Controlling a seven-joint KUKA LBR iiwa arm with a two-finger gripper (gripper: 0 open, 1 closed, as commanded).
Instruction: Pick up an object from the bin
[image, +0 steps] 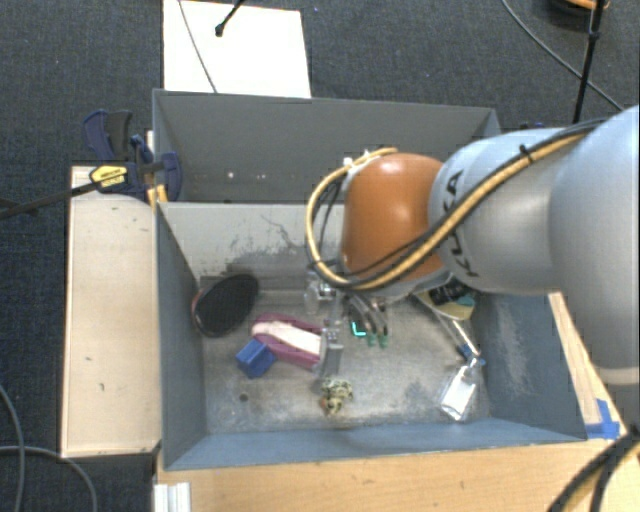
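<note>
One pink-and-white elongated soft-looking object (285, 338) lay on the floor of the grey metal bin (300, 140), left of the middle, and it was the thing nearest to the gripper (330, 362). The gripper hung low just at its right end, so I judged this object a likely candidate for the pick, though nothing was held yet. Whether the gripper was open or closed, I could not tell (the orange wrist cover (390, 215) and its cables hid much of it). A small blue plastic block (254, 357) touched the pink object's left end, which could disturb a grasp from that side. A small olive knobby lump (335, 397) lay just below the gripper. Farther away, a black oval object (224, 304) rested by the left wall, and a clear bottle-like thing (459, 392) lay well apart at the right.
</note>
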